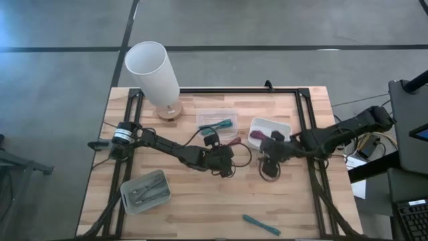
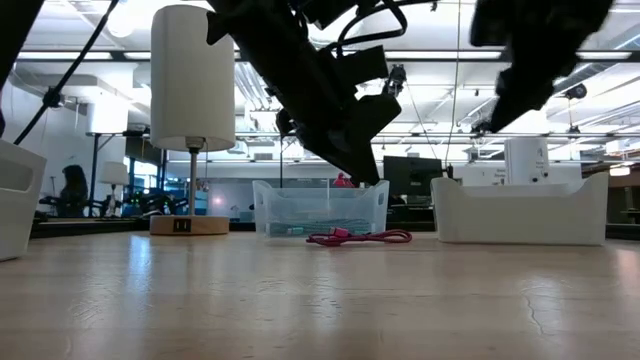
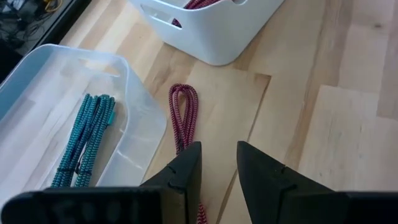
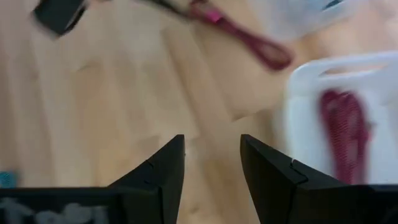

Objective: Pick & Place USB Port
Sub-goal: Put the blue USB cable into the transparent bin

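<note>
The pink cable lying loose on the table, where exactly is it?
The pink cable lies on the wood near the table's middle, between the clear bin and the white bin, just ahead of the left gripper.

Pale matt wood table (image 1: 281,201), clear plastic bin (image 3: 37,106), braided red cable (image 3: 185,115), white glossy plastic tray (image 3: 217,31)

Both arms are dark, near-black, built of slim jointed links. The left arm (image 1: 160,144) carries a silver-white ring near its base and thin black cables looping beside its wrist. The right arm (image 1: 341,132) is plain black throughout. Each ends in two wedge-shaped, matte black fingers (image 3: 186,171).
</note>
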Controlling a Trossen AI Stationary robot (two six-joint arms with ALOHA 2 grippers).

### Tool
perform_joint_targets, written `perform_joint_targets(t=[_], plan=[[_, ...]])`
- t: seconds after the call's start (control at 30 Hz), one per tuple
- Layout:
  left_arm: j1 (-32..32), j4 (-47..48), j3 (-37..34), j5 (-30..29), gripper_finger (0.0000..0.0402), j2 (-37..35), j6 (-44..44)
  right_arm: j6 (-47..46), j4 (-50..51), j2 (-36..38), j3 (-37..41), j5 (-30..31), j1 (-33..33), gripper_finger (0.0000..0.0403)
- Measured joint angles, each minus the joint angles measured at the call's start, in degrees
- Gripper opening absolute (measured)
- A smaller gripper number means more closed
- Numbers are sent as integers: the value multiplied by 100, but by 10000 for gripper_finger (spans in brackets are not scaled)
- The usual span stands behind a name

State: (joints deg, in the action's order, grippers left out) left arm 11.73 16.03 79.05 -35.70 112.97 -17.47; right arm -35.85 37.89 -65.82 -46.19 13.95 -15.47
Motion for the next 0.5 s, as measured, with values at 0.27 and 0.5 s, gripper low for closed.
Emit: perform_joint_targets(t=[0.27, 0.5], plan=[[2, -2, 0, -7, 106, 0, 4, -1348, -390, -309, 95, -104, -1378, 148], [2, -7, 0, -19, 106, 0, -68, -1536, -1261, -1784, -333, -661, -2286, 146]])
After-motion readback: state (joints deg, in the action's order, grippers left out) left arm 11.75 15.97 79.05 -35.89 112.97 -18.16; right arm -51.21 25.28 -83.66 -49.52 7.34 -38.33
